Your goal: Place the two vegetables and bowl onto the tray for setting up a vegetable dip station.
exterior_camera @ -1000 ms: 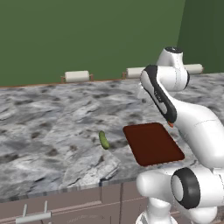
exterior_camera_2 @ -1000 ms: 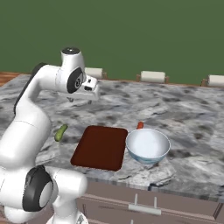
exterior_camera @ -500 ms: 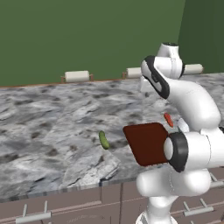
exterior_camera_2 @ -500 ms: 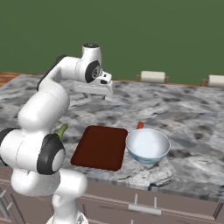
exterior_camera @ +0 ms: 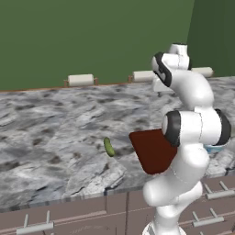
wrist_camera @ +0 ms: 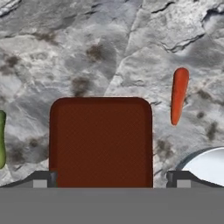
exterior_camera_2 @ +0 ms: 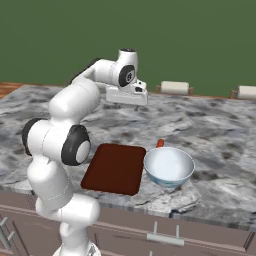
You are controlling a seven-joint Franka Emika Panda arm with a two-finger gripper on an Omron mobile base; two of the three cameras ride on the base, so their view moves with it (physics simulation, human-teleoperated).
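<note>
The dark reddish-brown tray (exterior_camera_2: 115, 168) lies near the counter's front edge with nothing on it. To its right, the pale bluish bowl (exterior_camera_2: 169, 166) stands on the counter, almost touching the tray. Behind the bowl lies the red vegetable (exterior_camera_2: 160, 143), long and carrot-like in the hand view (wrist_camera: 179, 95). The green cucumber piece (exterior_camera: 109, 147) rests on the counter left of the tray (exterior_camera: 151, 149). My gripper (wrist_camera: 110, 180) hangs high above the tray's far side, open and holding nothing. The hand view looks down on the tray (wrist_camera: 101, 142), the cucumber's end (wrist_camera: 1, 139) and the bowl's rim (wrist_camera: 205, 165).
Grey marbled counter (exterior_camera: 50, 128) stretches wide to the left. Pale rolls (exterior_camera: 80, 80) (exterior_camera_2: 175, 87) line the back edge against the green wall. Drawer fronts with handles (exterior_camera_2: 165, 240) sit under the counter's front edge. My own arm hides part of the tray in the left base view.
The arm has swung rightward, carrying the hand from left of the tray to above its far side. Tray, bowl and both vegetables have stayed put.
</note>
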